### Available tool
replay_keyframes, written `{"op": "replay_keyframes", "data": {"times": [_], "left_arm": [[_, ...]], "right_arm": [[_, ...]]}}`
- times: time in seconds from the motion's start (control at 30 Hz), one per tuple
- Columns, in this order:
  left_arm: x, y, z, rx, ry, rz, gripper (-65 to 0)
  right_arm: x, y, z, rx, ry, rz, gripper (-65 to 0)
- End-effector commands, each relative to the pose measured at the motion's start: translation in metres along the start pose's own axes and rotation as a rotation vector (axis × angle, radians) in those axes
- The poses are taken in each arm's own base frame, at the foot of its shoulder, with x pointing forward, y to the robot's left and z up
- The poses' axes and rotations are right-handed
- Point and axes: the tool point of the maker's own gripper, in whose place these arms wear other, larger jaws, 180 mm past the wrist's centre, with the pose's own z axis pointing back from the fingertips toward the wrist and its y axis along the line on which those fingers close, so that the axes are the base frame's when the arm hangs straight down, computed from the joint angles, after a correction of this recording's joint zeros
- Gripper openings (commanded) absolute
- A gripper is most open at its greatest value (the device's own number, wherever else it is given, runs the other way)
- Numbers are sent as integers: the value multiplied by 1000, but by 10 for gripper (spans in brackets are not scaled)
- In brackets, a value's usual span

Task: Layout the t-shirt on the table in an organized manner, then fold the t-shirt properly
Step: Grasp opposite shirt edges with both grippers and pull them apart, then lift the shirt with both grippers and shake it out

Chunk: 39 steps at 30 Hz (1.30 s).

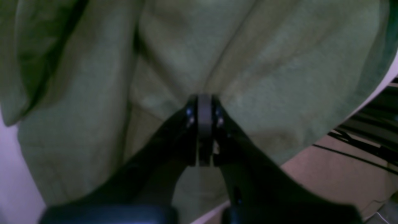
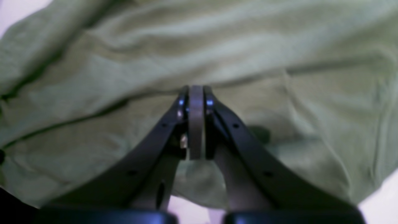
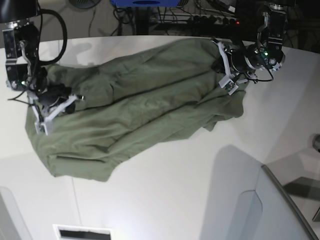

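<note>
The olive-green t-shirt (image 3: pixel 135 115) lies crumpled and stretched slantwise across the white table (image 3: pixel 175 190), from the near left to the far right. My left gripper (image 3: pixel 219 65) is at the shirt's far right end. In the left wrist view the left gripper (image 1: pixel 204 98) is shut, with the shirt's cloth (image 1: pixel 279 77) puckering out from its tips. My right gripper (image 3: pixel 75 98) is at the shirt's left part. In the right wrist view the right gripper (image 2: pixel 196 89) is shut on a fold of the shirt (image 2: pixel 248 46). The collar and label are hidden.
A grey angled panel (image 3: pixel 280 210) stands at the near right corner. Cables and a power strip (image 3: pixel 210 17) run behind the table's far edge, beside a blue object (image 3: pixel 145 2). A white slotted plate (image 3: pixel 82 232) sits at the front edge.
</note>
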Motion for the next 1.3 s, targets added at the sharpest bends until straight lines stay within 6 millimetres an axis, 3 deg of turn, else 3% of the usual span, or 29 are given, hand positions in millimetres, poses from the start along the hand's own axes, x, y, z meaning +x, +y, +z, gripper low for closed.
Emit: {"op": "replay_keyframes", "data": {"times": [0.0,0.13,0.23,0.33,0.43,0.5,0.6,0.93,1.07,1.17,1.27], "left_arm": [[-22,11,4,45,108,-24,-650],[17,12,15,75,13,-80,-650],[48,8,26,96,-65,-118,-650],[82,9,28,114,-138,-137,-650],[100,8,25,119,-156,-135,-650],[108,11,25,126,-149,-132,-650],[108,14,26,134,-142,-131,-650],[82,35,27,153,-73,-125,-650],[74,50,35,190,-76,-71,-650],[73,59,38,210,-81,-48,-650],[67,61,35,204,-63,-35,-650]], "right_arm": [[17,9,4,27,-48,23,-570],[10,29,0,70,-27,63,-458],[17,30,-2,69,-39,68,-444],[28,8,-3,-55,-54,113,-441],[38,-19,1,-215,-59,167,-432],[41,-26,1,-259,-27,193,-366],[42,-39,-4,-302,15,206,-269],[21,-69,-30,-347,78,174,-267],[15,-66,-33,-312,97,194,-269],[13,-64,-34,-305,101,197,-321],[15,-60,-33,-298,98,200,-435]]}}
